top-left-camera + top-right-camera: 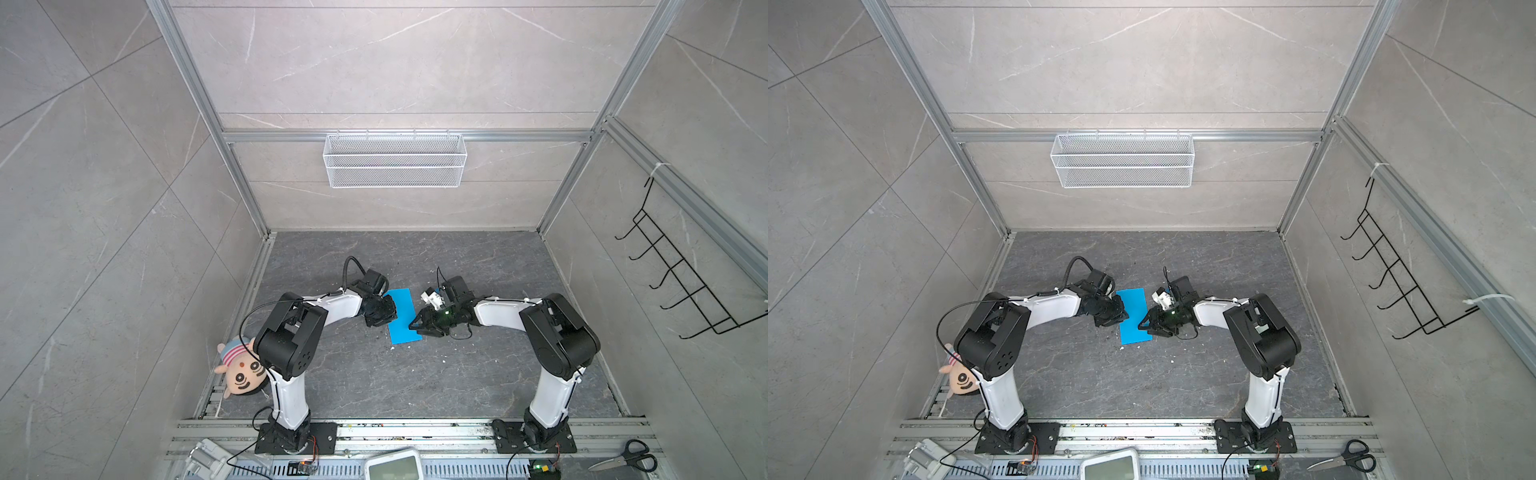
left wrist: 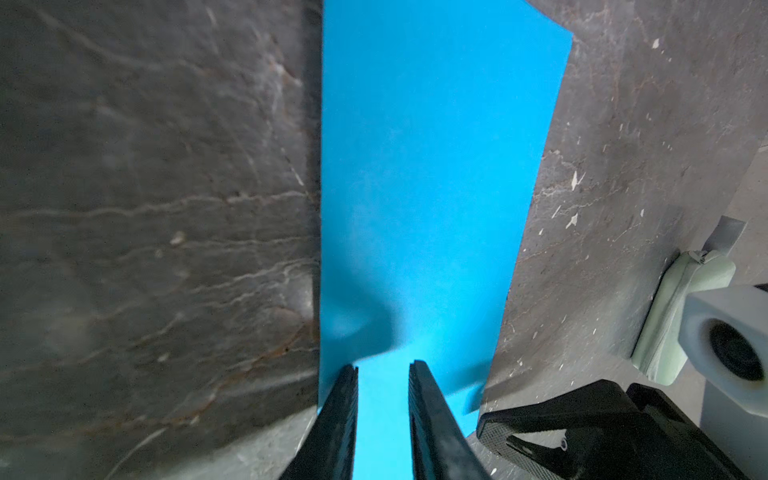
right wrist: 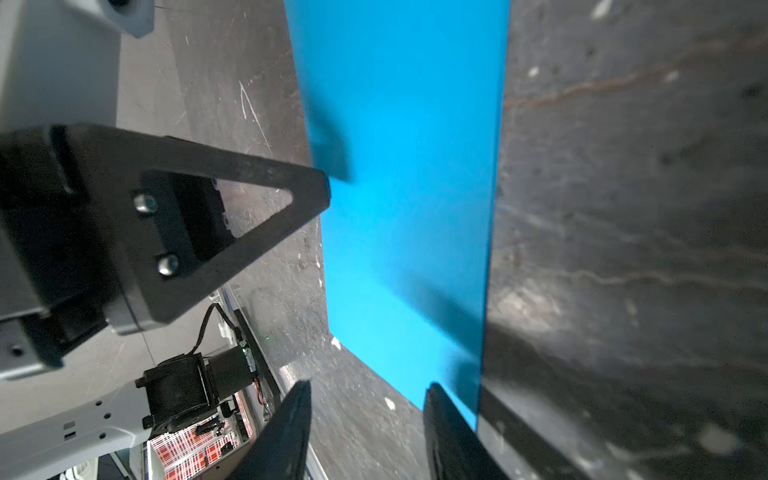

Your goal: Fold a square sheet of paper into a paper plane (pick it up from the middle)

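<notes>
Paper (image 1: 402, 316) lies mid-frame in a top view; your left gripper (image 2: 383, 365), narrowly parted, likely pins its left edge while your right gripper (image 3: 368, 388), half-open, straddles its lower-right edge.

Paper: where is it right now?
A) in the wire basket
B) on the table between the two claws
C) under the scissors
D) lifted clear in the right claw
B: in both top views the paper lies on the table, left claw at one long edge, right claw at the other.
</notes>
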